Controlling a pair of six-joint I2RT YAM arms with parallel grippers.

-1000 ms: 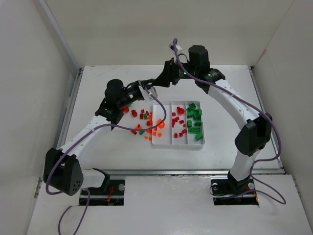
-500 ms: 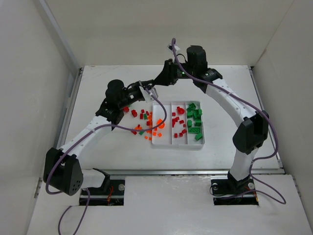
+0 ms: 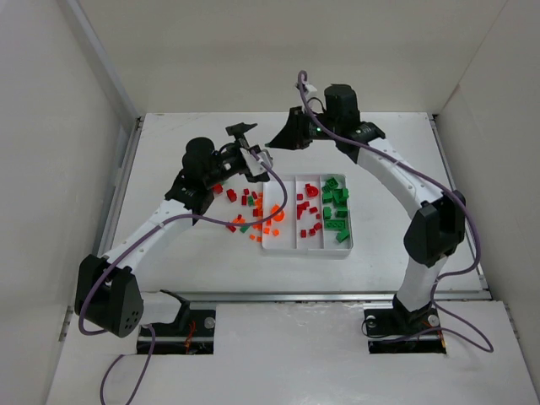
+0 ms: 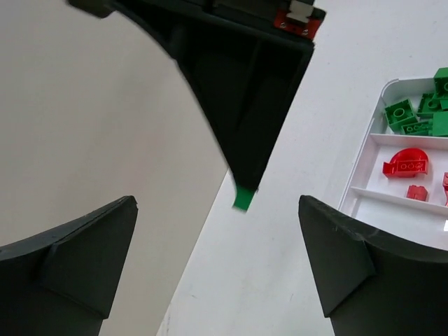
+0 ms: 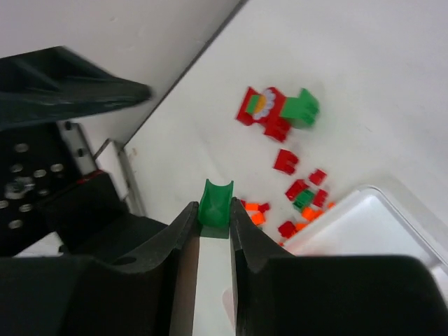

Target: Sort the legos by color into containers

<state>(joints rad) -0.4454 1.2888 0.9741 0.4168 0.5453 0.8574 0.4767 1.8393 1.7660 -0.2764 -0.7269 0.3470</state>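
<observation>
My right gripper [image 5: 214, 218] is shut on a small green lego [image 5: 215, 199], held in the air behind the pile; the same lego [image 4: 243, 198] shows at the tip of the right gripper's dark fingers [image 4: 252, 105]. My left gripper [image 4: 217, 203] stands wide open just beside it, with nothing between its fingers. In the top view the left gripper [image 3: 251, 150] and right gripper [image 3: 272, 142] are tip to tip. Loose red, green and orange legos [image 3: 253, 213] lie left of the white tray [image 3: 308, 250]. Its right compartment holds green legos [image 3: 336, 202], its middle one red legos [image 3: 308, 211].
The tray's left compartment [image 3: 278, 232] holds a few orange pieces near its middle. A clump of red and green bricks [image 5: 276, 112] lies apart from the pile. White walls close in the table on the left, right and back.
The left gripper has sprung open from shut. The right gripper has closed on the green lego and drawn slightly back and down from the left one.
</observation>
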